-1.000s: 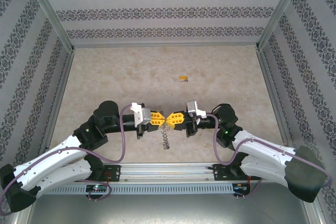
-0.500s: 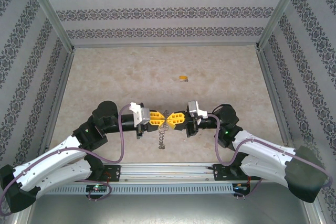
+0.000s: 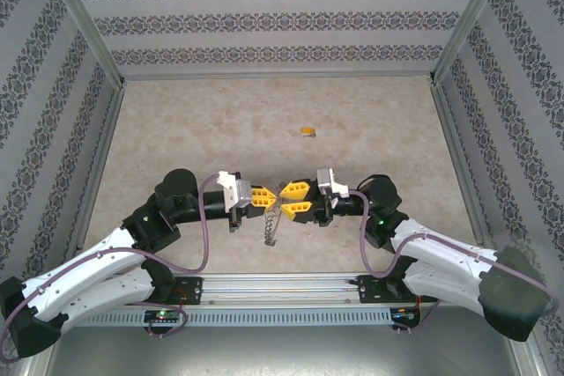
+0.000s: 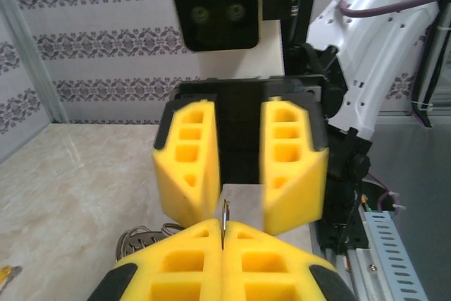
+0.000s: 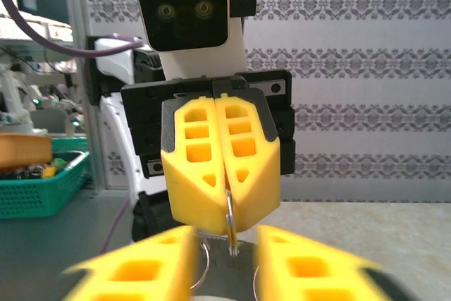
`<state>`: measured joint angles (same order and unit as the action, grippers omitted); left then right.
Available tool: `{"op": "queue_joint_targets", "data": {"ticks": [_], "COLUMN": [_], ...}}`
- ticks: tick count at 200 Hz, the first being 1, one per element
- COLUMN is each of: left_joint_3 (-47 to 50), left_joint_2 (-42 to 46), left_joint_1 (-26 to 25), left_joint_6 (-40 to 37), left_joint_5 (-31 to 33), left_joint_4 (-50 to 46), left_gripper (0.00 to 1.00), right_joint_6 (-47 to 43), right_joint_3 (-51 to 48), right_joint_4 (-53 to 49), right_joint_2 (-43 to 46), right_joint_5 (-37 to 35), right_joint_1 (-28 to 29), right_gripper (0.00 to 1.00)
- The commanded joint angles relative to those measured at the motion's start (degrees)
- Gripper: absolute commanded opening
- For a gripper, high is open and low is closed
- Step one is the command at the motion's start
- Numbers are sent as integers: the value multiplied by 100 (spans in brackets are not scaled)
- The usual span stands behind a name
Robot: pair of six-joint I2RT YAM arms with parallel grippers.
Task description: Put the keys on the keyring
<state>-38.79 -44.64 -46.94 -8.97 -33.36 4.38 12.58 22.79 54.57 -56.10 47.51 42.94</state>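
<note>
My left gripper (image 3: 267, 198) is shut, pinching the thin edge of the grey keyring (image 4: 225, 213) above the table's near middle. Silver wire loops (image 3: 268, 228) hang below it. My right gripper (image 3: 288, 199) faces it tip to tip and stands open, its yellow fingers (image 4: 187, 167) spread on either side of the ring, not touching it. In the right wrist view the ring (image 5: 230, 218) sticks out of the left gripper's closed tips, between my own blurred open fingers (image 5: 134, 271). The small yellow-orange key (image 3: 307, 131) lies alone on the table further back.
Patterned walls and aluminium posts (image 3: 84, 19) close in the marble table (image 3: 194, 129) on three sides. A metal rail (image 3: 282, 286) runs along the near edge. A green basket (image 5: 42, 185) of parts sits beyond the left side.
My right gripper has opened and let go of the keyring. The left gripper stays shut on it, and the hanging loops have swung slightly left.
</note>
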Motion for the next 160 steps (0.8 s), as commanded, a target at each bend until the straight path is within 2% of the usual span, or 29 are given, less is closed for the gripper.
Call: {"op": "queue_joint_targets", "data": {"ticks": [1,7,24,39,54,85,126,160], "left_joint_3": [-29,-9,92,207,308,354,490,663], "left_joint_2": [20,36,113,167,185,97,99,104], "left_joint_1": [115,134,176,211,238,238,238,244], "left_joint_6": [-157,-157,-97,-27,138,384,653,757], "left_joint_5": [446,567,924,1199,1454,1983,2507,2713], "left_joint_4": [-47,-121,-247,-318,-253,-292,-341,-237], "left_gripper": [0,0,0,0,0,0,0,0], "right_joint_6": [103,121,9,-397,-755,-971,-1965,-2292], "right_joint_3": [-24,8,235,723,1381,3006,4786,6493], "right_joint_4": [-415,-709,-1979,-3491,-4858,-6942,-8349,-9393], "right_joint_2": [467,626,1084,1265,1021,-650,-3081,-4984], "right_joint_5": [-347,-367,-581,-1043,-1540,-2274,-3945,-4413], "right_joint_1": [-267,-409,-804,-1087,-1400,-2259,-2348,-2411], "right_gripper": [59,66,79,83,85,87,87,82]}}
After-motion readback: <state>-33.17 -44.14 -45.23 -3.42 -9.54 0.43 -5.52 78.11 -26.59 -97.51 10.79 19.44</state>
